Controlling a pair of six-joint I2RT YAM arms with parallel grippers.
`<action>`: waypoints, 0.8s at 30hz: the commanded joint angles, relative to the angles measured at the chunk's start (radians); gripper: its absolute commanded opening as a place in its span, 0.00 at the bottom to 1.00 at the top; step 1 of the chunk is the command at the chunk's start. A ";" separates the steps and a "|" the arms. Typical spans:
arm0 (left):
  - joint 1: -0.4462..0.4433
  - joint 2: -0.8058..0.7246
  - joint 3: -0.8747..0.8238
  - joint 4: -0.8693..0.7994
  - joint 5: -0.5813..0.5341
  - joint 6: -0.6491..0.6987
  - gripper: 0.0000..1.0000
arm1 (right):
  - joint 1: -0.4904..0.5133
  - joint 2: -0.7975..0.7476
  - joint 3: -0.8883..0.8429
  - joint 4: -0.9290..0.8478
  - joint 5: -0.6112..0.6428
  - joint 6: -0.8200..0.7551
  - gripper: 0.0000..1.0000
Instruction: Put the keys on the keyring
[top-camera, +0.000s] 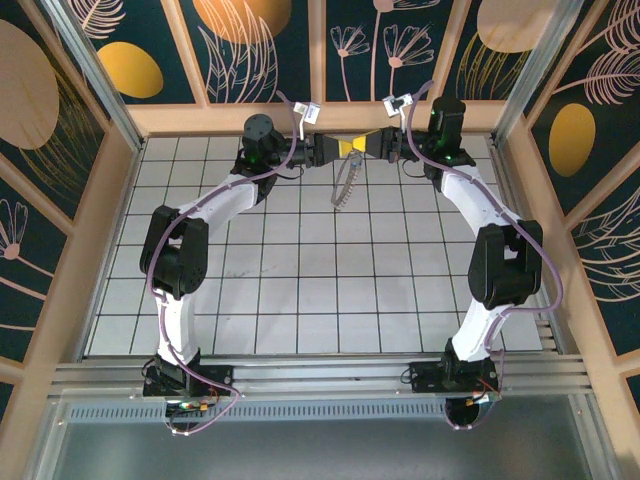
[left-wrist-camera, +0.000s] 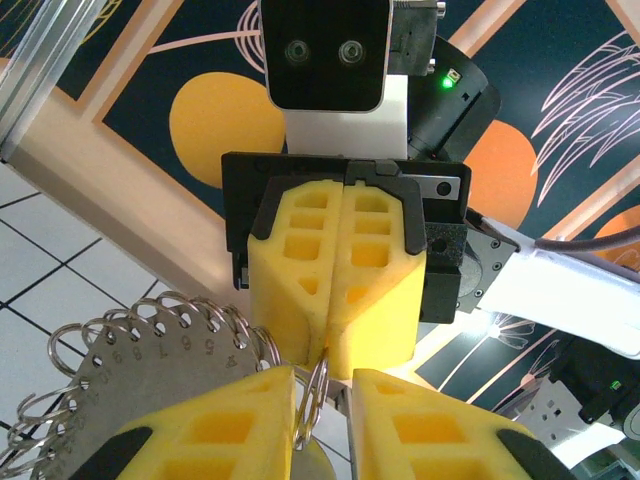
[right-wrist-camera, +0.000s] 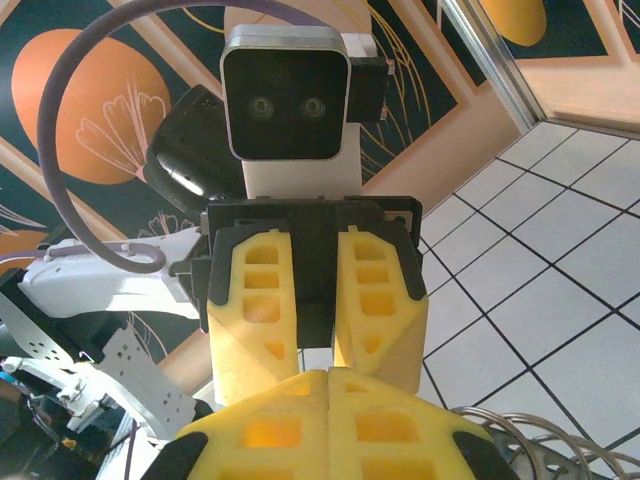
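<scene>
We see the two arms meeting tip to tip in the upper middle of the overhead view, raised above the white tiled table (top-camera: 300, 270). The keyring (top-camera: 344, 186) dangles just under that meeting point, clear of the tiles. We judge it is held up there so that it hangs free and both sets of fingers can get at it.

In the left wrist view the keyring fills the lower left. It is a round metal plate (left-wrist-camera: 150, 375) stamped with numbers, with small wire rings threaded all along its rim.

The right gripper (left-wrist-camera: 330, 340) sits in the centre of that frame with its yellow pads pressed flat together. The top of one wire ring (left-wrist-camera: 312, 405) runs up into their seam. We take it that this arm is clenched on the keyring and acts as the steady anchor.

The left gripper (right-wrist-camera: 318, 340) stands unclenched, with a dark gap between its pads in the right wrist view. In its own view, low in the frame, that same ring stands in the gap. It lies close to the left-hand finger (left-wrist-camera: 230, 425) and away from the other, so nothing is pinched there yet. We read this as lining up for a second hold on the ring, probably to take it over.

We cannot tell whether any key already hangs on a ring.
</scene>
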 joint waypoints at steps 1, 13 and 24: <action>-0.007 0.019 0.009 0.068 0.002 -0.017 0.19 | 0.008 -0.013 -0.003 0.051 -0.009 0.000 0.00; -0.013 0.022 0.006 0.089 -0.006 -0.027 0.00 | 0.008 -0.017 -0.003 0.053 0.002 0.008 0.00; -0.015 -0.012 -0.016 0.156 -0.004 -0.062 0.00 | -0.080 -0.215 -0.258 0.339 0.194 0.209 0.31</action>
